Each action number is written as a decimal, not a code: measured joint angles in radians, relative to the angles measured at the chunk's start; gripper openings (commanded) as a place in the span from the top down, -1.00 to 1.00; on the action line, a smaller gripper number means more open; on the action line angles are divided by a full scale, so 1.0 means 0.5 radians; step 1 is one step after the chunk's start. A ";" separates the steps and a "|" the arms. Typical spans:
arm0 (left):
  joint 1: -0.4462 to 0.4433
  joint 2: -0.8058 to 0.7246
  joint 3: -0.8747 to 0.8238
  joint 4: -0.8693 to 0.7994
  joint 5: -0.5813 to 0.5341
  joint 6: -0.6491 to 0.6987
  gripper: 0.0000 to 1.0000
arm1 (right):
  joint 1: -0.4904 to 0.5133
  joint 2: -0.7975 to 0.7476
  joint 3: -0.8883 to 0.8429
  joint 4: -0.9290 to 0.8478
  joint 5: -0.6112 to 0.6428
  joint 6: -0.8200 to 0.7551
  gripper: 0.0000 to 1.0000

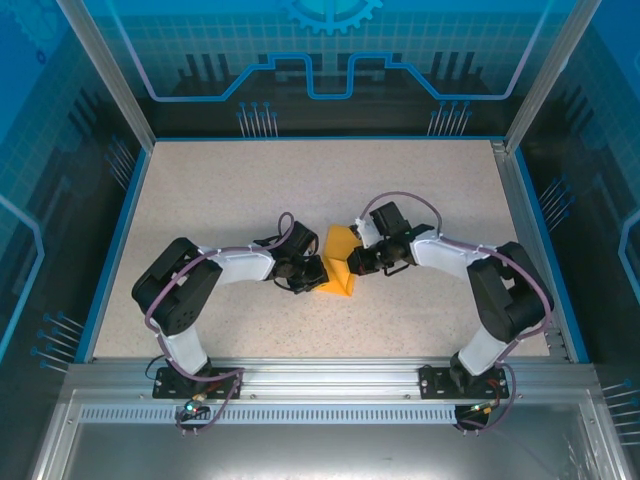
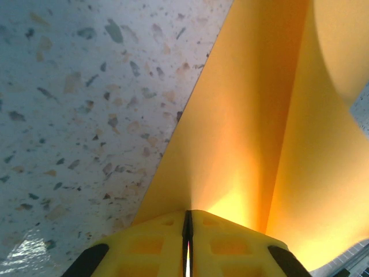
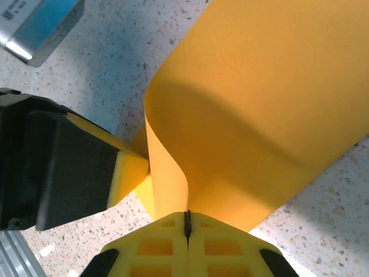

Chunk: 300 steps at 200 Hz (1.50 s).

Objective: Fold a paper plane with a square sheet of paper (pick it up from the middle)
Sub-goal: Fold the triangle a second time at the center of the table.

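step: fold | left gripper [image 2: 187, 245], right gripper [image 3: 187, 224]: each pinching sheet [image 1: 340, 245], table [image 1: 220, 200] middle | do: match edges, then press crease flat

The table [image 1: 220, 200] is a flat rectangular surface, pale beige with fine dark and tan speckles; a blue rim [image 1: 112, 250] borders its left and far sides; an aluminium rail [image 1: 330, 372] runs along the near edge and carries the two arm bases [image 1: 190, 378]; the square sheet of paper [image 1: 340, 262], orange-yellow, sits near the table centre, bent upward in a curl; its lower portion lies close against the speckled surface, though actual contact cannot be confirmed.
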<state>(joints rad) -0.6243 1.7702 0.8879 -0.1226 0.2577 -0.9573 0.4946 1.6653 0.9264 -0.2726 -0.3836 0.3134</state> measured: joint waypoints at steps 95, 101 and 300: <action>0.000 0.000 0.000 -0.001 -0.002 0.036 0.77 | 0.000 0.171 0.104 -0.082 0.117 -0.088 0.93; 0.000 0.000 0.000 -0.001 -0.002 0.036 0.77 | 0.000 0.175 0.111 -0.089 0.127 -0.095 0.93; 0.000 0.002 0.002 -0.001 -0.002 0.036 0.77 | 0.000 0.244 0.189 -0.157 0.243 -0.151 0.92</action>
<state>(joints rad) -0.6243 1.7714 0.8886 -0.1230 0.2565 -0.9394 0.4946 1.7874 1.0210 -0.3511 -0.2623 0.2379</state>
